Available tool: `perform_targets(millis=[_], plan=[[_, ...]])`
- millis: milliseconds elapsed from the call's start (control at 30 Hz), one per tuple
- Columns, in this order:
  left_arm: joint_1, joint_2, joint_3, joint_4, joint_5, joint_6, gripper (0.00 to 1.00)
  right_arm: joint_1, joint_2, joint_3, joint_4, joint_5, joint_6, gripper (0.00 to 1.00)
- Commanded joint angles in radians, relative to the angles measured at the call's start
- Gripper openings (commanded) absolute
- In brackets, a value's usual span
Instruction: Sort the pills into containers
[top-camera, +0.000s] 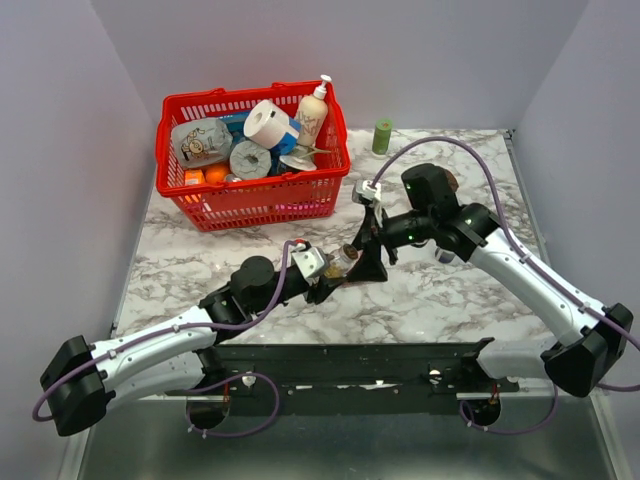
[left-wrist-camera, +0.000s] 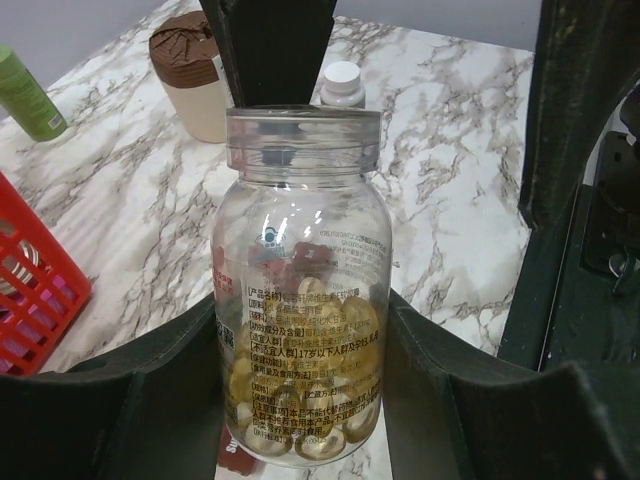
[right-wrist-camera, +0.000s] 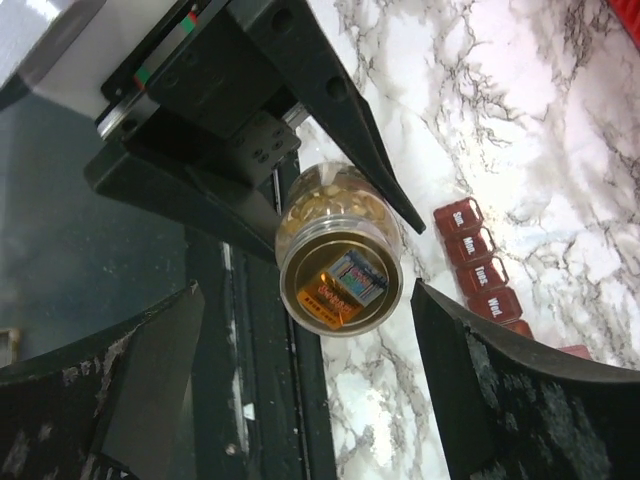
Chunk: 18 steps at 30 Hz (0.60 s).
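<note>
The pills (left-wrist-camera: 310, 400) are yellowish capsules inside a clear bottle (left-wrist-camera: 300, 260) with a clear lid (left-wrist-camera: 300, 135). My left gripper (left-wrist-camera: 300, 320) is shut on the bottle's lower body and holds it above the marble table. In the right wrist view the lid end (right-wrist-camera: 340, 275) faces the camera and pills (right-wrist-camera: 330, 205) show behind it. My right gripper (right-wrist-camera: 305, 295) is open, one finger on each side of the lid, not touching it. The maroon container strip (right-wrist-camera: 478, 262), marked Sun to Wed, lies on the table beside the bottle. Both grippers meet mid-table, left (top-camera: 333, 274) and right (top-camera: 368, 260).
A red basket (top-camera: 250, 200) of groceries stands at the back left. A green cylindrical container (top-camera: 382, 136) stands behind it to the right. A brown-lidded jar (left-wrist-camera: 195, 80) and a white-capped bottle (left-wrist-camera: 343, 83) stand beyond the held bottle. The dark arm mount (top-camera: 350, 365) runs along the near edge.
</note>
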Motion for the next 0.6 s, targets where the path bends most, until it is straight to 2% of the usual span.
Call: perform_targets(millis=[0, 100, 300, 333, 400, 500, 533, 567], plan=[[-0.005, 0.006, 0.014, 0.036, -0.039, -0.018, 0.00, 0.004, 0.051, 0.042, 0.052, 0.003, 0.107, 0.91], [-0.004, 0.004, 0.013, 0.034, -0.038, -0.017, 0.00, 0.004, 0.072, 0.063, 0.055, -0.012, 0.127, 0.88], [-0.005, 0.001, 0.013, 0.031, -0.041, -0.018, 0.00, 0.004, 0.092, 0.075, 0.055, -0.029, 0.133, 0.65], [-0.007, 0.003, 0.013, 0.031, -0.042, -0.017, 0.00, 0.004, 0.091, 0.077, 0.057, -0.028, 0.133, 0.58], [-0.004, 0.003, 0.013, 0.030, -0.038, -0.017, 0.00, 0.004, 0.089, 0.078, 0.058, -0.025, 0.129, 0.55], [-0.005, 0.006, 0.016, 0.024, -0.030, -0.015, 0.00, 0.004, 0.088, 0.086, 0.052, -0.034, 0.112, 0.38], [-0.005, 0.006, 0.019, 0.020, -0.026, -0.014, 0.00, 0.004, 0.092, 0.088, 0.045, -0.044, 0.100, 0.16], [-0.004, 0.003, 0.020, 0.016, -0.019, -0.010, 0.00, 0.004, 0.097, 0.094, 0.035, -0.051, 0.084, 0.10]])
